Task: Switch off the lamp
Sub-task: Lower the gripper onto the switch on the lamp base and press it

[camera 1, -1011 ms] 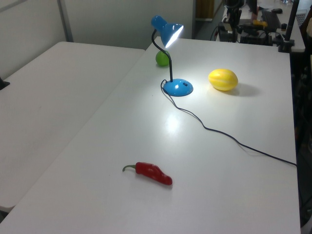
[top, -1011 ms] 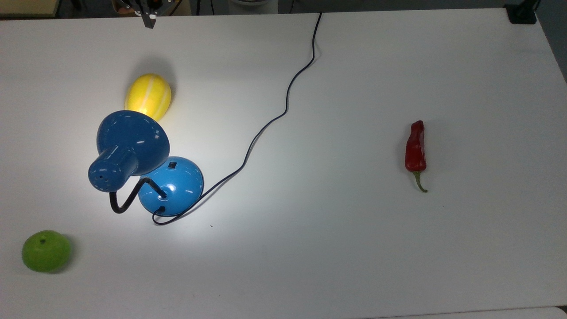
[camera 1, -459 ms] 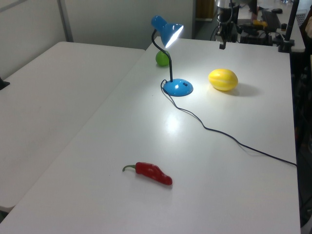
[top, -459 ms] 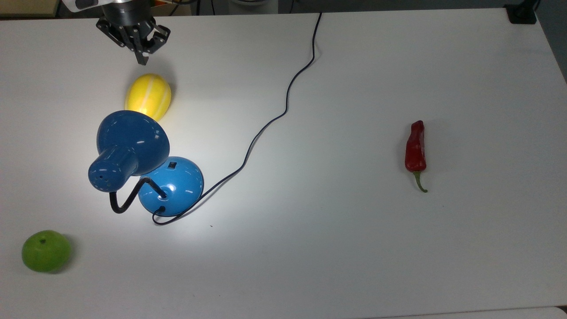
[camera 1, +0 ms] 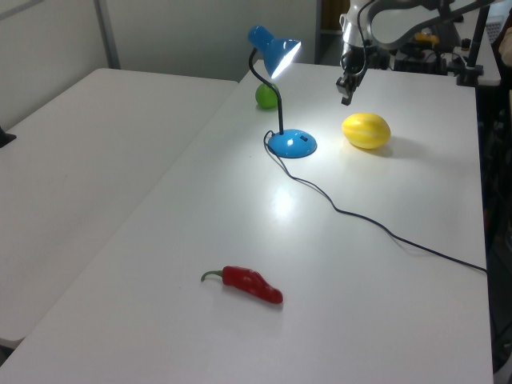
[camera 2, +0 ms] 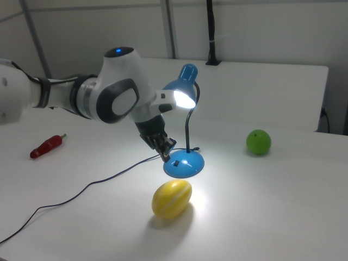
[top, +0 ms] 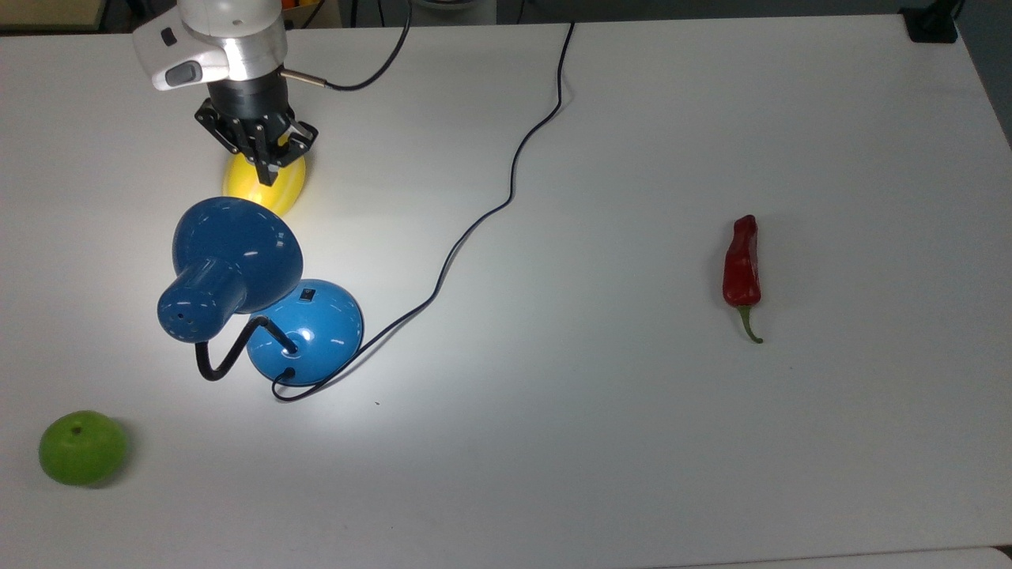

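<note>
Gripper (top: 267, 175): hanging above the yellow melon (top: 278, 192), fingers pressed together, gripping nothing, touching nothing.
Lamp (top: 229, 254): standing lit at the top view's left; glossy blue bell shade, black bendy neck, round domed base (top: 320, 328).
Cord (top: 506, 178): thin, black, snaking across the matte white table (top: 632, 442).

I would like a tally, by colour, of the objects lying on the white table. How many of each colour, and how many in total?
Blue: 1, the glossy blue desk lamp, lit
Yellow: 1, the striped yellow melon
Green: 1, the round green apple
Red: 1, the long red chili pepper
Total: 4
</note>
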You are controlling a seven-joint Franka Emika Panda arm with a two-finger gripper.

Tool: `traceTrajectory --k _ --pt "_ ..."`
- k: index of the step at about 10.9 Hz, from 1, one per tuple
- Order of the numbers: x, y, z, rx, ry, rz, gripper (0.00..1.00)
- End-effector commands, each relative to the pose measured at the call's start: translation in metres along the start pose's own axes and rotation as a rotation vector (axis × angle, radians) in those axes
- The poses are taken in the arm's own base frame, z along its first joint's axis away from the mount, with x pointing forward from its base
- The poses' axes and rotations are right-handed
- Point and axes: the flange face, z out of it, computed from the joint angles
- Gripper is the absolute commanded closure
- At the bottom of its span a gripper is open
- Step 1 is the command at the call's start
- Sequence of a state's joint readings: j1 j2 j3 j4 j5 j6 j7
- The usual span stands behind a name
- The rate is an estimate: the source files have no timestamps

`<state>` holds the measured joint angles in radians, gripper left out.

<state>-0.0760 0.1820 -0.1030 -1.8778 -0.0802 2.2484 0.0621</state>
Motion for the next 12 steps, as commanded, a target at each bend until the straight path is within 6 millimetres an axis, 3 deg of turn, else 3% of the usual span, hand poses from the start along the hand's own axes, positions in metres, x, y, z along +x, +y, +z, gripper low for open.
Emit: traceTrajectory --k 1,4,12 --pt "0.005 -0.016 0.038 0.022 0.065 0.019 1.00" --pt "0.013 -0.029 0.064 0.034 0.131 -0.008 1.00" --pt "0.022 -0.049 0.103 0.035 0.257 -0.095 1.00"
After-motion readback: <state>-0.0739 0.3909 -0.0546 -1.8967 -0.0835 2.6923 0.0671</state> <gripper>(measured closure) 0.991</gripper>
